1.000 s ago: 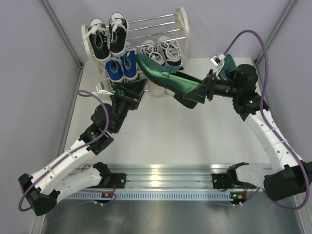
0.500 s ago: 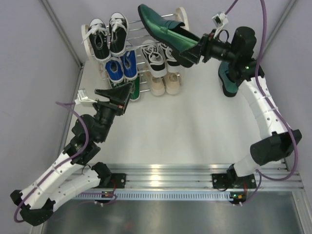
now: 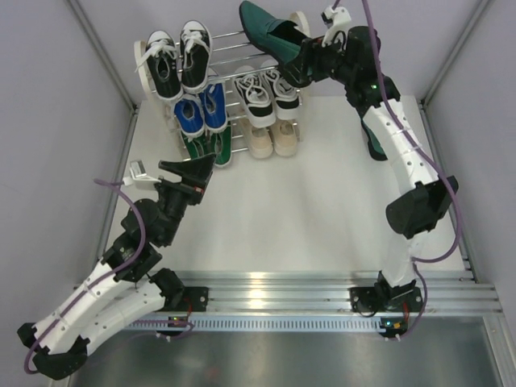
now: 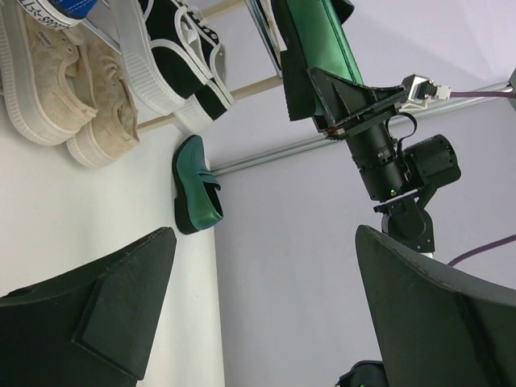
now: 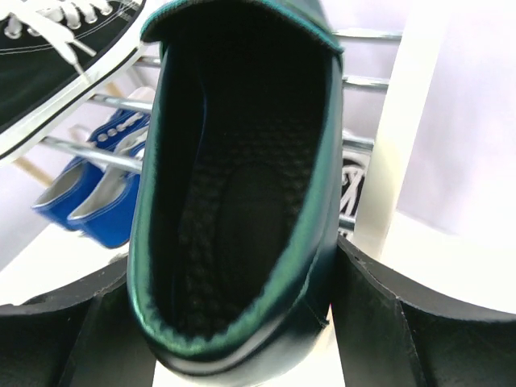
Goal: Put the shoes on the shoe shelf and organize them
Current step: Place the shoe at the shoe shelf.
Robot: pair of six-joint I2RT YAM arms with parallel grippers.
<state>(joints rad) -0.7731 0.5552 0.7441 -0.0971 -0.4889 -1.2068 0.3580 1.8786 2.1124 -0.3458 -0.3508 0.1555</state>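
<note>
One grip only: holds the dark green dress shoe (image 3: 270, 36) by its heel in the right end effector (image 3: 306, 60), over the top rods of the shoe shelf (image 3: 143, 76) at its right panel. Shows the left end effector (image 3: 197, 171) spread wide and bare above the worktop (image 3: 306, 210). Finds the second dress shoe (image 4: 196, 187) on the worktop, right of the shelf.

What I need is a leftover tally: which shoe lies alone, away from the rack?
The dark green dress shoe on the table right of the shoe shelf. Its mate is in the right gripper; the sneakers crowd the shelf.
</note>
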